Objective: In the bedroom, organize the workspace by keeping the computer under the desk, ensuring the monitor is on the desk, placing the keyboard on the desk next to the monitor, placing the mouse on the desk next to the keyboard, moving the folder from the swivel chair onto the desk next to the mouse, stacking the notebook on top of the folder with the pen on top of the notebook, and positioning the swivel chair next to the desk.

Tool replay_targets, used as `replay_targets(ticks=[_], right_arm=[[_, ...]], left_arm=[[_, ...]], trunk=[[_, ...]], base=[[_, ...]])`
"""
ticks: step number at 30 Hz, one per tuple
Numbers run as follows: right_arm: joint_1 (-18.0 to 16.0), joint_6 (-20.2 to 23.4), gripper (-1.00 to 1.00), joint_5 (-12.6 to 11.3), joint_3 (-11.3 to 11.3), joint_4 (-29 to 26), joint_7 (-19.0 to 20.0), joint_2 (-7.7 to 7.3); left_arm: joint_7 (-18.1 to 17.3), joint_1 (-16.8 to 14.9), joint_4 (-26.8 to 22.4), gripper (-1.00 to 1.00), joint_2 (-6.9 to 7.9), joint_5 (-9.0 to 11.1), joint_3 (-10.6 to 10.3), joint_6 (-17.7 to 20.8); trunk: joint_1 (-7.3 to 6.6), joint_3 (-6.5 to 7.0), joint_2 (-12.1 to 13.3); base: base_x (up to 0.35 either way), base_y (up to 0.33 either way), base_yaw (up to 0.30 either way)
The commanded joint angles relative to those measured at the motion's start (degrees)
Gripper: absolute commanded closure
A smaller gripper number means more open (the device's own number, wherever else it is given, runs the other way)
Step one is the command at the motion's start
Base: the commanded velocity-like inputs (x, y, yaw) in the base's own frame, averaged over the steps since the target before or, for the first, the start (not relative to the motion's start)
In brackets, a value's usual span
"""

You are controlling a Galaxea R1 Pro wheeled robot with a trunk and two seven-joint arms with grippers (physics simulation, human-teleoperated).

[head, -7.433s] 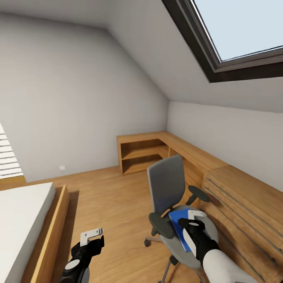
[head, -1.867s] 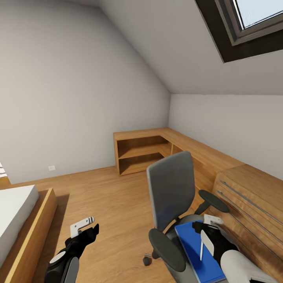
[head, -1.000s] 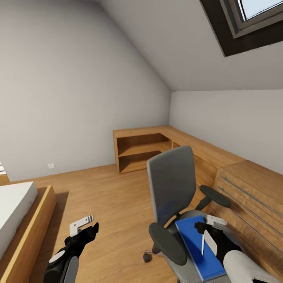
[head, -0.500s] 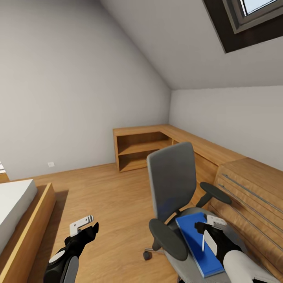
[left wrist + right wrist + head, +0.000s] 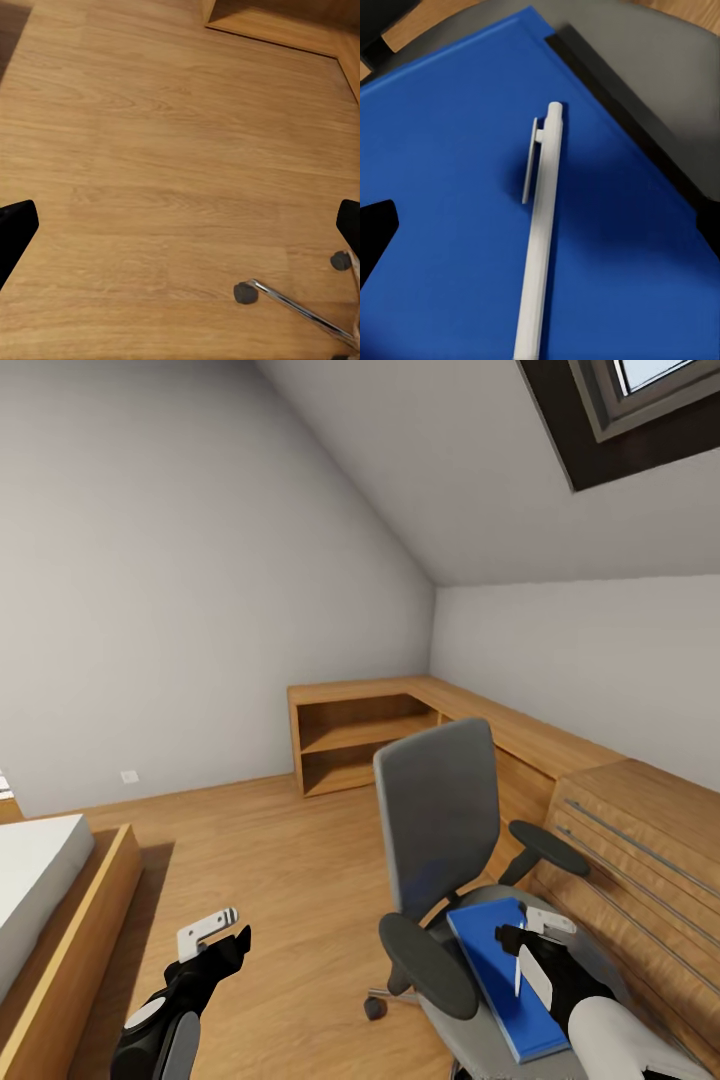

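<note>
Barely anything's moved lately; our right gripper [image 5: 533, 948], seemingly open, hovers over the pen [image 5: 540, 240] on the folder [image 5: 495, 975], which is on the chair [image 5: 438, 830]; left gripper [image 5: 215, 945] open, everything left.

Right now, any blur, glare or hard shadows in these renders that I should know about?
Head view: even, flat light, soft shadow on the floor beside the bed frame, no glare. Right wrist view: sharp; the pen casts a soft dark shadow onto the blue folder. Left wrist view: floor grain slightly soft, chair caster readable; fingertips are black silhouettes at the edges.
</note>
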Motion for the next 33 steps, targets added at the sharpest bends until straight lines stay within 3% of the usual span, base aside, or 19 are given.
replay_targets(ticks=[1, 8, 14, 19, 33], right_arm=[[-0.02, 0.3, -1.0, -0.22, -0.02, -0.11, -0.15, 0.02], [-0.02, 0.31, -1.0, -0.22, -0.02, -0.11, -0.15, 0.05], [-0.02, 0.31, -1.0, -0.22, -0.02, -0.11, -0.15, 0.07], [-0.02, 0.33, -1.0, -0.22, -0.02, -0.11, -0.15, 0.06], [-0.02, 0.39, -1.0, -0.22, -0.02, -0.11, -0.15, 0.07]], left_arm=[[0.38, -0.04, -0.07, -1.0, -0.02, 0.61, 0.03, 0.23], [0.38, -0.04, -0.07, -1.0, -0.02, 0.61, 0.03, 0.23], [0.38, -0.04, -0.07, -1.0, -0.01, 0.61, 0.02, 0.23], [0.38, -0.04, -0.07, -1.0, -0.01, 0.61, 0.02, 0.23], [0.38, -0.04, -0.07, -1.0, -0.04, 0.61, 0.03, 0.23]], trunk=[[0.22, -0.25, -0.45], [1.76, -1.5, -3.25], [1.76, -1.5, -3.25], [2.86, -2.4, -5.26], [3.3, -2.76, -6.06]], base=[[0.0, 0.0, 0.0], [0.0, 0.0, 0.0], [0.0, 0.0, 0.0], [0.0, 0.0, 0.0], [0.0, 0.0, 0.0]])
